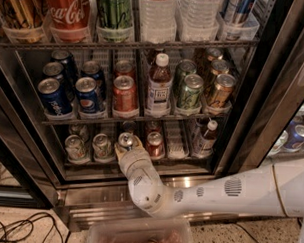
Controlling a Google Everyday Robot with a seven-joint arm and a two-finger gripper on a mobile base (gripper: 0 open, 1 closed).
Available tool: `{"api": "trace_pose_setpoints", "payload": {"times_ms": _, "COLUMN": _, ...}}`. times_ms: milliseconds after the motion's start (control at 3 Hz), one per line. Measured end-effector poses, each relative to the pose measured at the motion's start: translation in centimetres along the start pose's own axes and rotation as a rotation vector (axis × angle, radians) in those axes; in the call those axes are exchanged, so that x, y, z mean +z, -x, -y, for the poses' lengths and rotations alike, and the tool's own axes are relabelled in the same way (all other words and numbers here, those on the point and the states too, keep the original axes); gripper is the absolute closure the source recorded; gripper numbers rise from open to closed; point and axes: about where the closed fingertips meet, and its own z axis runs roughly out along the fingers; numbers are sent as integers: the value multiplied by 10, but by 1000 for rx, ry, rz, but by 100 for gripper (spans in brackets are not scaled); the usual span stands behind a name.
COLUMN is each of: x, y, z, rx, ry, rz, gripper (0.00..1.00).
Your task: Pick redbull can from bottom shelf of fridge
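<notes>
The fridge [274, 72] stands open with its wire shelves full of cans and bottles. On the bottom shelf [177, 155] the redbull can [125, 140], slim with a silver top, stands in a middle lane. My gripper [126, 146] reaches in from below right on its white arm [229, 189]. Its fingers sit on either side of the can and close on it. The can's lower body is hidden behind the gripper.
A small red can [154, 143] stands just right of the held can, and two slim cans [102, 145] stand to its left. A small bottle [206, 138] is at the shelf's right. Pepsi cans [53, 96] sit on the rack above. A clear bin [138, 235] lies below.
</notes>
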Motion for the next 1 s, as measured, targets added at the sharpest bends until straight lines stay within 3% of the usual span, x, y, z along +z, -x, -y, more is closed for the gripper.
{"api": "trace_pose_setpoints", "payload": {"times_ms": 333, "x": -3, "y": -6, "z": -1, "rx": 3, "ry": 5, "rz": -27, "gripper": 100}}
{"api": "trace_pose_setpoints", "payload": {"times_ms": 1000, "x": -4, "y": -9, "z": -1, "rx": -4, "ry": -8, "rz": -16, "gripper": 100}}
